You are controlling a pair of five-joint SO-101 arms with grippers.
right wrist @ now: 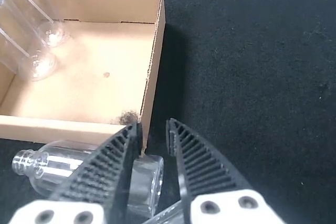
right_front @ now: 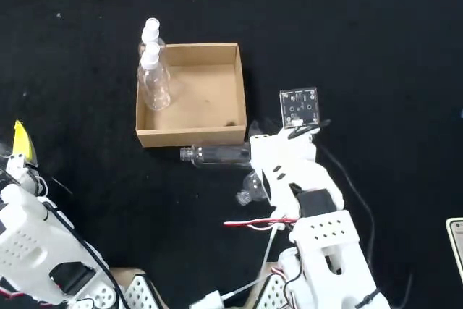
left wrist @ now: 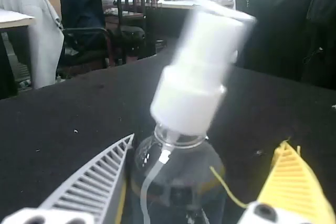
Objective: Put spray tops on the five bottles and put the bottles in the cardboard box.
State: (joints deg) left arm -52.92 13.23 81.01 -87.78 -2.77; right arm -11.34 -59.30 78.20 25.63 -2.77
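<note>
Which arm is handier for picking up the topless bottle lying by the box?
Right. The right tool hangs just over the lying bottle by the box, slightly open; the left tool is occupied, open around a capped bottle.

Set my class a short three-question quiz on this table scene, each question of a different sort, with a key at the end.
1. Count: how many bottles stand inside the cardboard box?
2. Choose one: the lying bottle on the table beside the box is A) fitted with a spray top, B) open at the neck with no top, C) standing upright.
3. True or false: the left gripper holds a topped bottle.
Key: 1) two; 2) B; 3) false.
</note>
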